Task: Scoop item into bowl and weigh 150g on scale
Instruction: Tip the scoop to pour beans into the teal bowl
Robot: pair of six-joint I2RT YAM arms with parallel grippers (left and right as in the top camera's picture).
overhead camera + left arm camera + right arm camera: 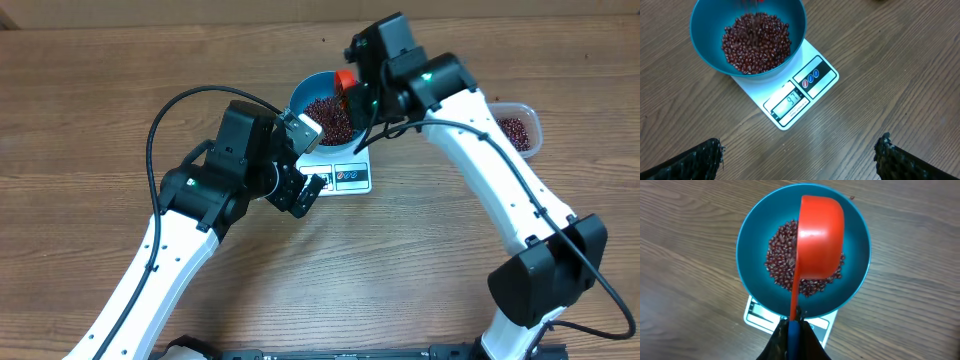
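Over the wood table [100, 80], right end effector [794, 327] pinches the scoop [820, 235] above the bowl [752, 245]; left end effector [799, 150] gapes, seemingly empty.

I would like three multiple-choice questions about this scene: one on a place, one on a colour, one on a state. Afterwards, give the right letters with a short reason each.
1. Where does the blue bowl stand?
A. on the scale
B. beside the scale
C. under the scale

2. What colour is the cup of the scoop?
A. green
B. orange-red
C. white

3. What is the state of the left gripper?
A. shut on the scoop
B. shut on the bowl
C. open, holding nothing

Answers:
1 A: the left wrist view shows the bowl resting on the white scale, with the beans in it.
2 B: the right wrist view shows an orange-red cup tipped over the bowl, its handle in the right gripper.
3 C: its fingers stand wide apart with nothing between them.
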